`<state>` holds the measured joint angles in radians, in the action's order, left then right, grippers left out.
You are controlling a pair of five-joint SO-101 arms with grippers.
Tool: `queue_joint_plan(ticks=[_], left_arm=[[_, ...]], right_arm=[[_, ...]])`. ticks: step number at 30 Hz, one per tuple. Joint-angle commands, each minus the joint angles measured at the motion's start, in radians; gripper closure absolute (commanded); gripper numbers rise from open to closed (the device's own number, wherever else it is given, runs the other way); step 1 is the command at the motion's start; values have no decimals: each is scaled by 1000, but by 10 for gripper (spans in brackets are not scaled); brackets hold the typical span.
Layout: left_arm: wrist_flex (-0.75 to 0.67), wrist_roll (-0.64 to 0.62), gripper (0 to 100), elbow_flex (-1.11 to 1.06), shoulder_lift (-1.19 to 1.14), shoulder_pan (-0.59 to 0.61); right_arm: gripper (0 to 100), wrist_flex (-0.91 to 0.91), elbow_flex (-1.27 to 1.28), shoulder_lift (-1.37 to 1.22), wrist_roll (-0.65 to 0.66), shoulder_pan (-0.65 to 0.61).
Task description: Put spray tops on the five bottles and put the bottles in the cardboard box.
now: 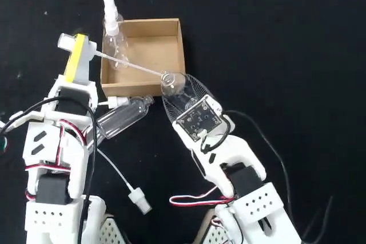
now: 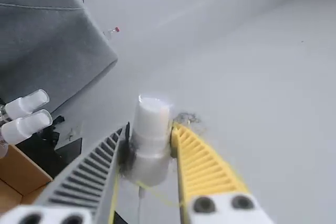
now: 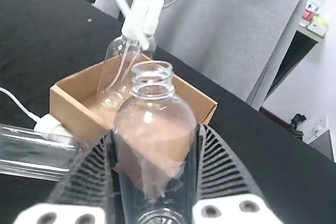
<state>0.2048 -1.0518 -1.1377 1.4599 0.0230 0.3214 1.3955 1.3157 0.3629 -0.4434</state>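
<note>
Left tool, clamped on a spray top, should feed its tube straight into the bottle the right tool grips.

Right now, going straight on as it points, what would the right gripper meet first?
Likely the spray-top dip tube, already at the mouth of the bottle the right gripper holds; beyond it the cardboard box wall, though height is unclear.

Spray top — its tube at the bottle mouth.
</note>
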Motion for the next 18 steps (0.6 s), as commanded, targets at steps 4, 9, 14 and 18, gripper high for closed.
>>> queue_joint_plan(ticks=[4, 9, 14, 18], left_arm=[[-3, 17, 971, 12, 6, -2], [-5, 37, 971, -5, 12, -13], [-3, 94, 971, -28, 14, -94], [-5, 95, 971, -33, 15, -108]], right_arm=[[984, -35, -16, 24, 21, -15], [984, -35, -16, 24, 57, -18], [984, -35, -16, 24, 58, -18], [984, -35, -16, 24, 58, -18]])
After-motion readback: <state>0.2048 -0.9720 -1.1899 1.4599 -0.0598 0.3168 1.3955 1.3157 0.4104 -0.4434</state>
